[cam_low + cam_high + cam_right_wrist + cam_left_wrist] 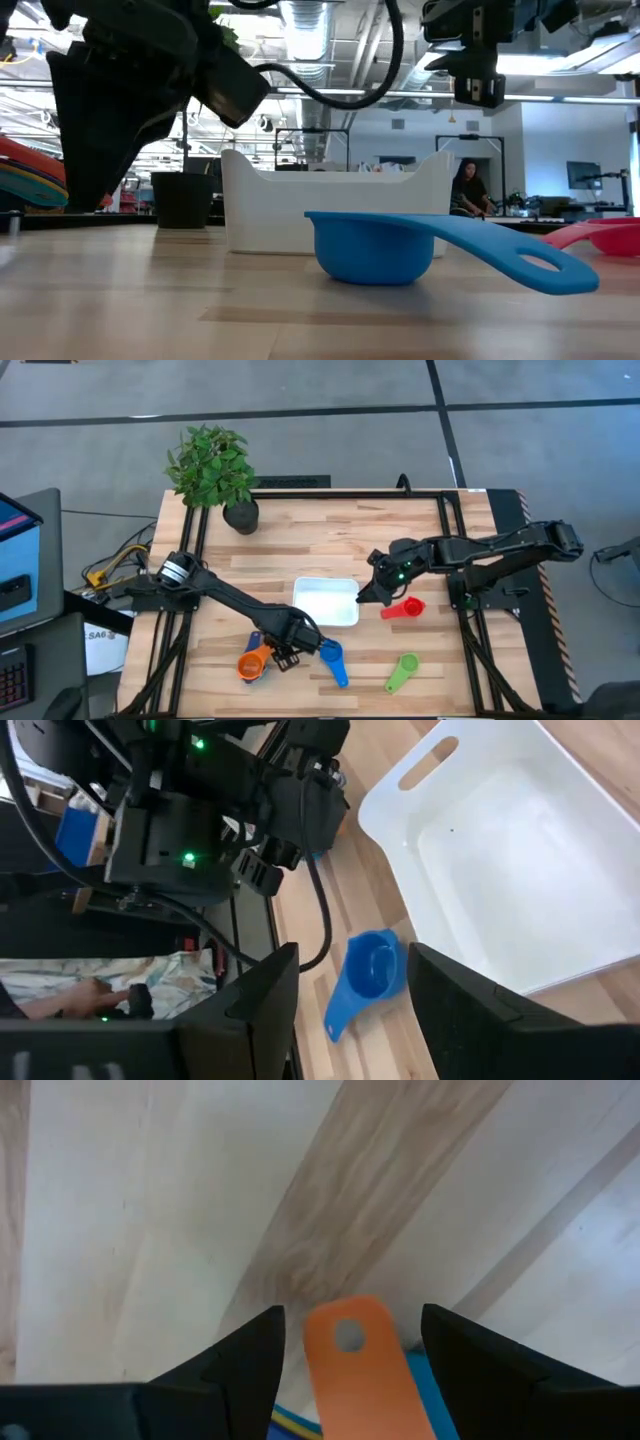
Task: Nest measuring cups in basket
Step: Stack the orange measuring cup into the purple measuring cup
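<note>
so far, judging from how things lie, almost nothing is done: the white basket [326, 601] in the middle of the desk [330, 530] holds no cup. a blue cup [332, 660], a green cup [401, 671] and a red cup [404, 608] lie loose on the wood near it, and a small stack with the orange cup [251, 664] on top sits left of the blue one.

the left tool [287, 653] is low over that stack, fingers open on both sides of the orange handle [354, 1370], not yet closed. the right tool [372, 592] hangs open above the basket's right edge, beside the red cup, holding nothing.
</note>
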Controlling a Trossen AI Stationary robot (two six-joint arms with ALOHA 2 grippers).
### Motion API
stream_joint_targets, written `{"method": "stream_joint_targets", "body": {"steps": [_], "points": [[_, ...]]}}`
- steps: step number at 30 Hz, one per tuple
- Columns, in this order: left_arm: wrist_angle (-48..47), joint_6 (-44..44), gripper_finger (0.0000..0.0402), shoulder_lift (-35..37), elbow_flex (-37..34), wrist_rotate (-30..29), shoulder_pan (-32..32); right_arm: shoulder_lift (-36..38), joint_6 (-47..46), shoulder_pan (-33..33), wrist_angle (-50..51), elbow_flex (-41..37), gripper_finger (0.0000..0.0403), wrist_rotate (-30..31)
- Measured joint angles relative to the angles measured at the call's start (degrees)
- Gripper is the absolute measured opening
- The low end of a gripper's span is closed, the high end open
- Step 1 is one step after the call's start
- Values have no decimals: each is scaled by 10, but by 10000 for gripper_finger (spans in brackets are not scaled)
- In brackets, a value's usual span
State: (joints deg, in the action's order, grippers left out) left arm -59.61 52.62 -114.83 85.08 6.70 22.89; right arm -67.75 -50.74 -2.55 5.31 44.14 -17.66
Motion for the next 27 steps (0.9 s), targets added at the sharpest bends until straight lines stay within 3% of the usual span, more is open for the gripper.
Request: {"method": "stream_joint_targets", "body": {"steps": [6, 18, 27], "points": [[-3, 16, 211, 1, 0, -3, -3, 0, -2, -1, 0, 0, 214, 1], [-16, 32, 132, 1, 0, 16, -3, 0, 1, -1, 0, 0, 208, 3], [-84, 56, 124, 4, 22, 26, -7, 0, 2, -1, 0, 0, 212, 3]]}}
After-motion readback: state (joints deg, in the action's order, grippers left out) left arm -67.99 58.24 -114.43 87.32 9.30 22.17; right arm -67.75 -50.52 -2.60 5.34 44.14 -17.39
